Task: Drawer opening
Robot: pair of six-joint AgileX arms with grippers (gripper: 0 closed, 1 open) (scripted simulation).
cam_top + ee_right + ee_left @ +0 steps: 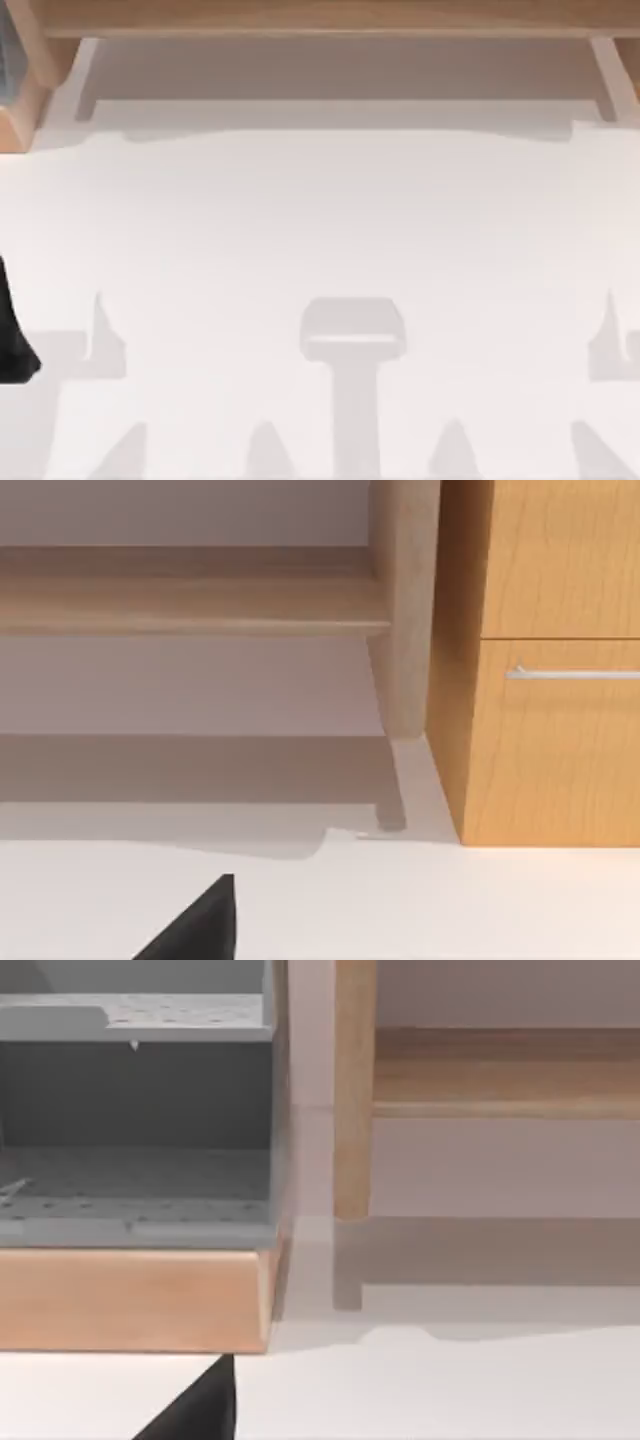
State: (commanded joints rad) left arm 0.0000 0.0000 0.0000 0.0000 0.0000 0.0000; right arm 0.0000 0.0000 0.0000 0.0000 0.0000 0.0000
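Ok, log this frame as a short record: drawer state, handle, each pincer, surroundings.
drawer: wooden drawer front looks flush with the cabinet, not yet opened
handle: silver bar handle, nothing touching it
left pincer: dark tip low over the white table, near the grey shelf unit
right pincer: dark tip, apart from the drawer

From my station the desk [320, 230] reads plain white, crossed by soft grey shadows. The shelf [330, 18] along its far edge is light wood. In the left wrist view I see a grey rack [135, 1120] with speckled, perforated boards over a pale wooden base. The drawer cabinet [550, 740] is warm honey woodgrain, its handle [575, 673] silver.
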